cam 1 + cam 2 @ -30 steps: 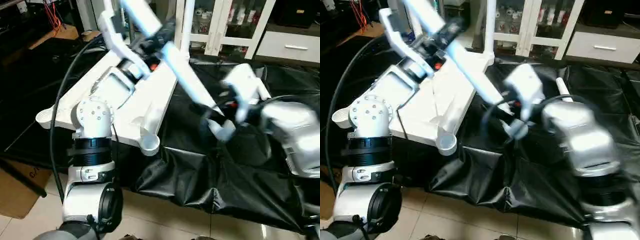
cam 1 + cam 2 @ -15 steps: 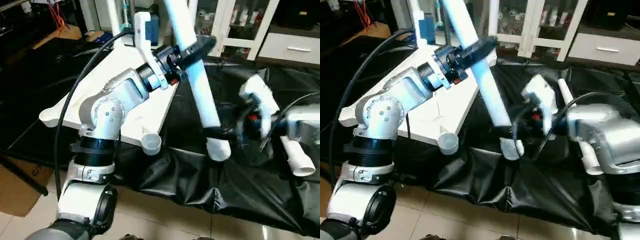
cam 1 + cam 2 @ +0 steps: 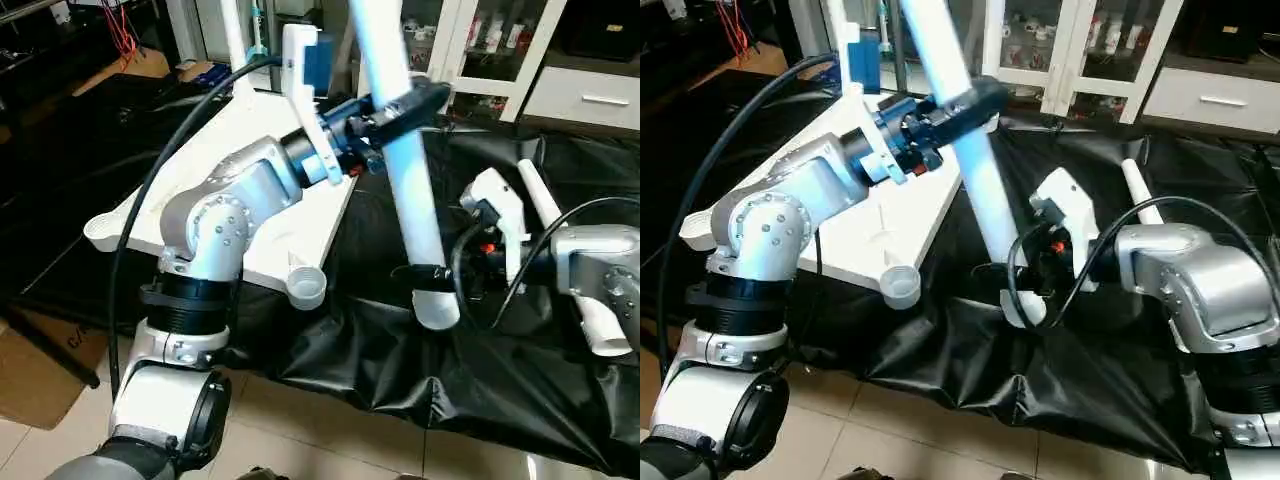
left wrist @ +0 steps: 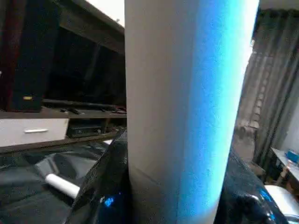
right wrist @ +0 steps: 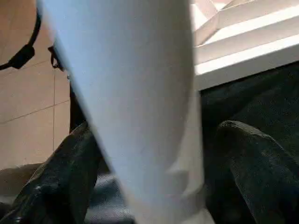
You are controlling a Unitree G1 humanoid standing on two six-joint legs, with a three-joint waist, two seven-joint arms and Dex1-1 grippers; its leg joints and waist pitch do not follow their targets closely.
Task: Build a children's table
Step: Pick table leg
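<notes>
The step in hand looks like a handover or re-grip of 1 leg [image 3: 405,175] of the children's table before it goes into a socket. The left gripper [image 3: 395,110], in the upper middle of the left eye view, pinches the leg partway up its length, and the tube stands nearly upright with its top leaving the frame. The right gripper [image 3: 430,272], right of centre, has its jaws spread wide on either side of the leg's lower end; in the right wrist view the black fingers [image 5: 254,158] flank the tube with space showing on 1 side, so I judge it is not yet clamped.

The next move probably calls for closing the right jaws on the lower end, then steering that end toward a corner socket [image 3: 306,288] just left of it.

The table top [image 3: 250,170] lies underside up in the left half of the frame on the black sheet [image 3: 400,370], white, with round sockets at its corners. A 2nd leg [image 3: 580,300] lies on the sheet at the right edge, behind the right arm.
</notes>
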